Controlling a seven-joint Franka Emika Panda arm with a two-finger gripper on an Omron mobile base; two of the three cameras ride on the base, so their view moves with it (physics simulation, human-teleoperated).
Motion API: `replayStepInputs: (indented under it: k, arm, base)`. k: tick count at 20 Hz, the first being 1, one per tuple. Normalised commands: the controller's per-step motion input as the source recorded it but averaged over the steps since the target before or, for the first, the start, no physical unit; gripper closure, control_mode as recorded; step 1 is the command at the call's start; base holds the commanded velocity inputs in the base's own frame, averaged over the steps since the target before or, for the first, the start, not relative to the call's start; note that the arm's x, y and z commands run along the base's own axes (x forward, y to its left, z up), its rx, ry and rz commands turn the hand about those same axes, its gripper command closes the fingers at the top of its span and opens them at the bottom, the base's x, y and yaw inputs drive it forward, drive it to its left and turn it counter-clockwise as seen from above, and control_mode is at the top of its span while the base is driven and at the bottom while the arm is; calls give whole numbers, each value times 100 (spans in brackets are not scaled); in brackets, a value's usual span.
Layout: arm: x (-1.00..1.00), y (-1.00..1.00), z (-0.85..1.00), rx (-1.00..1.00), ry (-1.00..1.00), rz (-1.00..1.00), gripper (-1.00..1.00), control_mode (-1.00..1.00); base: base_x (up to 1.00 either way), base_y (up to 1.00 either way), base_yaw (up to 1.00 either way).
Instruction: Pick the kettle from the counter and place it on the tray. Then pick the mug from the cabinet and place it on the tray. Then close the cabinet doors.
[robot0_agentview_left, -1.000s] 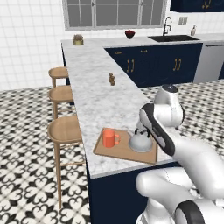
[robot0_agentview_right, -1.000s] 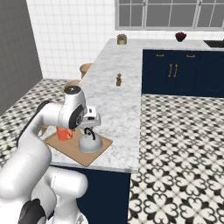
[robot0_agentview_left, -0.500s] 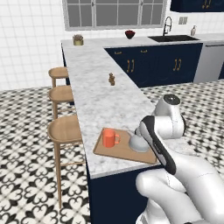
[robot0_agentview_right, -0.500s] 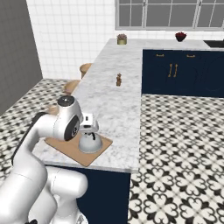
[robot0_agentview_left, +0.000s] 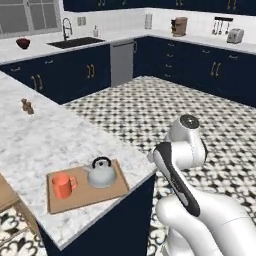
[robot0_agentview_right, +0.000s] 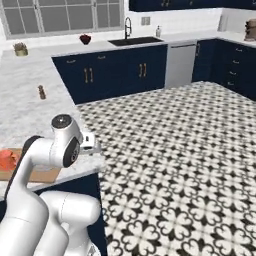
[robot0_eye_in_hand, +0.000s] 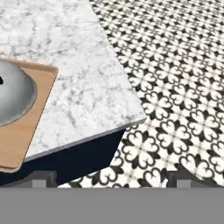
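Where the marbled counter (robot0_agentview_left: 65, 135) ends in a corner above its navy base, bears the wooden tray (robot0_agentview_left: 107, 192) close to the near edge, its near right corner reaching the rim. Carries two things side by side but apart: the orange-red mug (robot0_agentview_left: 63, 185) upright at the left end, handle turned toward the grey kettle (robot0_agentview_left: 101, 173), and that domed kettle at the right end, black loop handle standing up. Shows again from the right base camera as a sliver of tray (robot0_agentview_right: 35, 175) with the mug (robot0_agentview_right: 7, 159) at the far left edge, mostly behind the white arm. Holds, farther back on the marble, a small brown shaker (robot0_agentview_left: 27, 106), well apart from the tray. From the hand camera: kettle dome (robot0_eye_in_hand: 13, 98) at the left, tray corner (robot0_eye_in_hand: 26, 131) under it, bare marble (robot0_eye_in_hand: 87, 87) beyond, then patterned floor tiles (robot0_eye_in_hand: 175, 87) past the counter's corner. Gripper (robot0_eye_in_hand: 109, 178) — two dark finger tips (robot0_eye_in_hand: 41, 177) at the bottom, set wide apart, nothing between them — hangs off the counter's corner over the floor, clear of tray and kettle. Behind, a run of navy cabinets with sink and faucet (robot0_agentview_left: 65, 31) and a red bowl (robot0_agentview_left: 23, 43).
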Motion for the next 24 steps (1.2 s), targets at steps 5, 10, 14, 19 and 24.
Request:
replayStepInputs:
  k: [5,10,14,19,24]
  arm:
    - [0,0,0,0,0,0,-100,100]
    - [0,0,0,0,0,0,-100,100]
    - [0,0,0,0,0,0,-100,100]
    - [0,0,0,0,0,0,-100,100]
    - [0,0,0,0,0,0,-100,100]
  base:
    - [0,11,-100]
    - [0,11,-100]
    - [0,11,-100]
    - [0,11,-100]
    - [0,10,-100]
